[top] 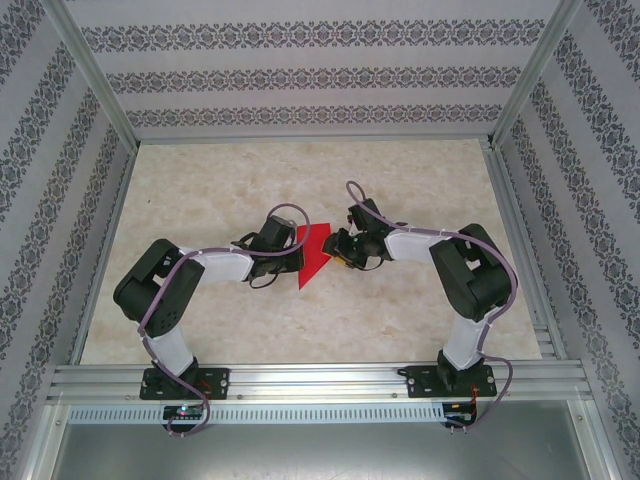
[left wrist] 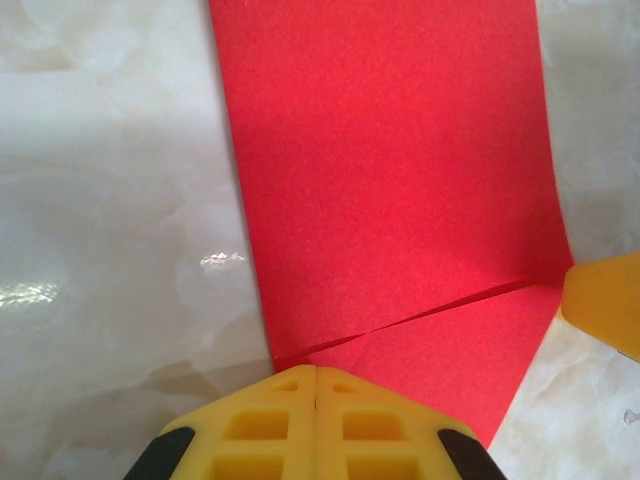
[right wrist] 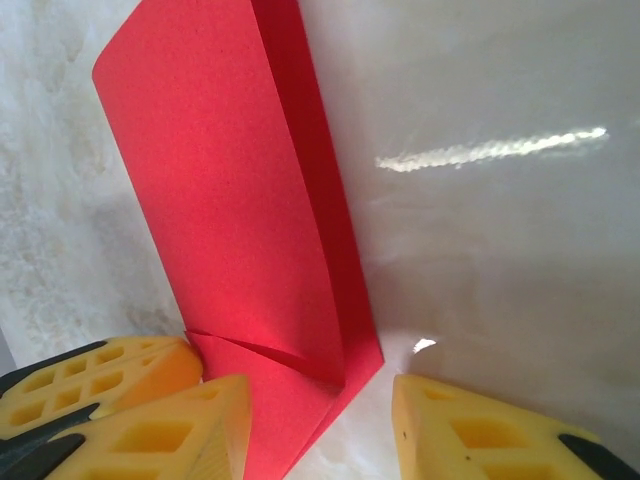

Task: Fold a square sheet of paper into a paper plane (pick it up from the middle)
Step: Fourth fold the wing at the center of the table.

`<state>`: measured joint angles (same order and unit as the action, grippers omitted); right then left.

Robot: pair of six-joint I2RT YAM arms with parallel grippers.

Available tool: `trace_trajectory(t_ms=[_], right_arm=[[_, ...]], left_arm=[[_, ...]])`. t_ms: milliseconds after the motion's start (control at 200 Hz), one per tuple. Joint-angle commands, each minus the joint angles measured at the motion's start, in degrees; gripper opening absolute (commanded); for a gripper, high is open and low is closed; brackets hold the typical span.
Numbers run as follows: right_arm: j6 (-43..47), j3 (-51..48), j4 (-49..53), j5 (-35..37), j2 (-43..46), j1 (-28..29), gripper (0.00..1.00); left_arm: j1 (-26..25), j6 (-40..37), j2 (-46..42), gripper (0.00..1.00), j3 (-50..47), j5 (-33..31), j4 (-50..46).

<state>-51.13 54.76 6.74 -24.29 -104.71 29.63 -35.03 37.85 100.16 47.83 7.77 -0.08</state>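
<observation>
The red square sheet of paper (top: 312,252) lies folded on the marble tabletop, tapering to a point at its near end. A slanted flap crosses it (left wrist: 400,180), and its layers lift a little (right wrist: 230,190). My left gripper (top: 290,250) is shut, and its joined yellow tips (left wrist: 316,372) rest at the sheet's left edge, by the flap's crease. My right gripper (top: 341,250) is open on the opposite side. Its fingers straddle the sheet's corner (right wrist: 318,400) without closing on it. One right finger (left wrist: 605,300) shows in the left wrist view.
The marble tabletop (top: 300,180) is bounded by aluminium frame rails (top: 310,375) at the near edge and patterned walls on three sides. Both arms reach inward and meet at the middle, their tips close together.
</observation>
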Motion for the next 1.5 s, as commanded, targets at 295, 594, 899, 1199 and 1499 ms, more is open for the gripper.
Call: trace_trajectory(t_ms=[295, 594, 899, 1199, 1499], right_arm=[[-0.6, 0.7, -6.1, -5.1, -2.1, 0.6, 0.31], [-1.1, 0.5, -9.0, -8.1, -3.4, 0.4, 0.17], [-1.5, -2.8, -9.8, -3.6, 2.6, -0.5, 0.0], [-4.3, -4.3, -2.9, 7.7, 13.8, 2.4, 0.0], [-13.9, 3.5, 4.0, 19.8, 13.8, 8.8, 0.0]], left_arm=[[-0.7, 0.0, 0.6, 0.0, 0.5, -1.0, -1.0], [-0.6, -0.3, -0.3, 0.0, 1.3, -1.1, -2.5], [0.2, -1.0, -7.4, 0.2, 2.5, -2.8, -7.8], [0.6, -2.5, -18.1, 0.55, 1.3, -6.7, -11.2], [1.1, -9.8, -25.9, 0.92, -2.6, -13.0, -9.2]])
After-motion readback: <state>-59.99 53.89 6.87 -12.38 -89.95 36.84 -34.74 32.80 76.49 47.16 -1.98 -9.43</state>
